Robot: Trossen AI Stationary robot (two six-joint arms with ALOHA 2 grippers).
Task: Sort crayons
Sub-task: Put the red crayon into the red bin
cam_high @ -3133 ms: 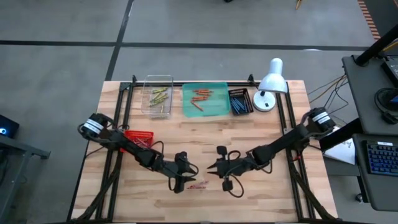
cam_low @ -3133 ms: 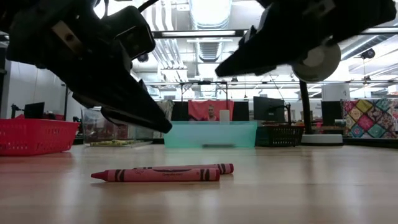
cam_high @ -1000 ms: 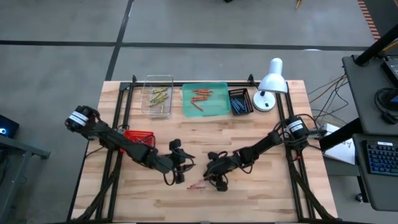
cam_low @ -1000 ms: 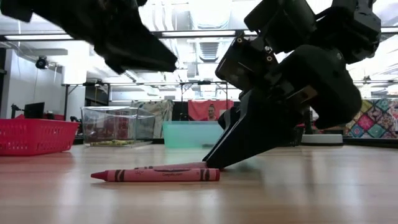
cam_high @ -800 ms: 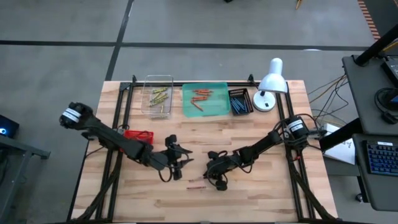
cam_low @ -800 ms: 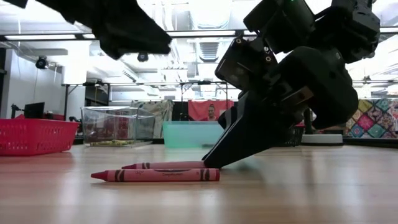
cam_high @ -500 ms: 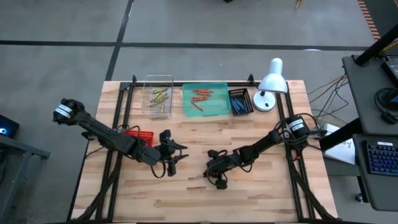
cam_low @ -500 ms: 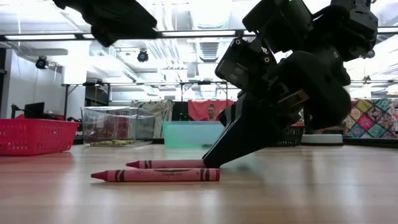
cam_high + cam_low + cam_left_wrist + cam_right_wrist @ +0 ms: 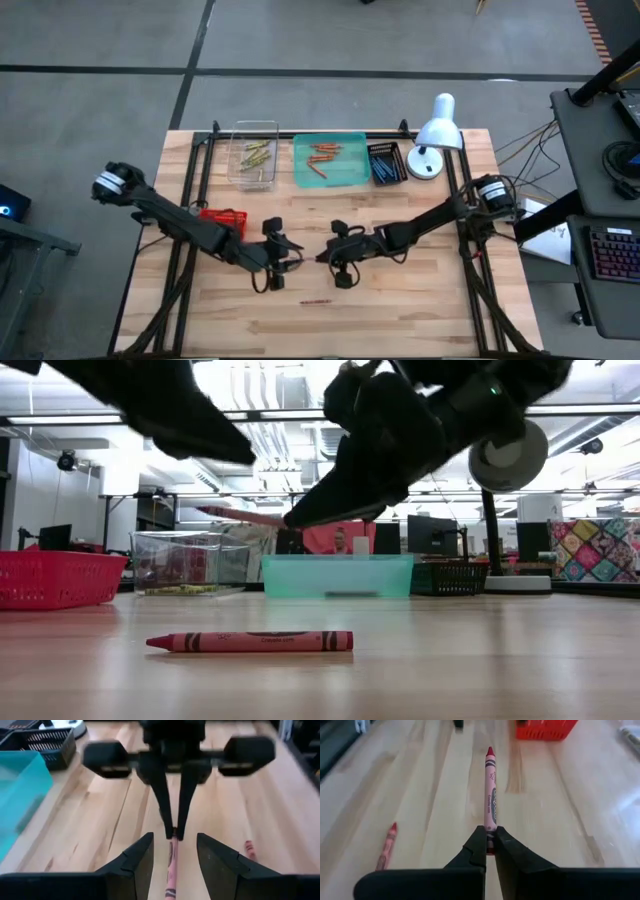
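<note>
While a second red crayon (image 9: 250,642) lies flat on the wooden worktop (image 9: 420,310) near its front edge, the right gripper (image 9: 490,842) hangs above the middle of the worktop with its two fingers pressed together on the blunt end of a red crayon (image 9: 490,795). That held crayon sticks straight out beyond the fingertips, its pointed tip away from the claw and aimed toward the left gripper (image 9: 283,257), clear of the wood below. In the low view it shows as a thin reddish stick raised well above the surface. The loose crayon sits below and to one side of the right claw, well apart from it and touching neither gripper.

The left gripper hovers just left of centre, facing the right one, its fingers (image 9: 132,857) spread with nothing between them; the tip of the held crayon reaches toward the gap.

Along the rear edge stand a clear bin (image 9: 238,130) with yellow-green crayons (image 9: 256,155), a teal tray (image 9: 352,178) with orange crayons (image 9: 322,152), and a black basket (image 9: 375,148) with blue crayons (image 9: 386,165). A red mesh basket (image 9: 222,217) sits toward the left edge, and a white desk lamp (image 9: 433,135) stands in the rear right corner.
</note>
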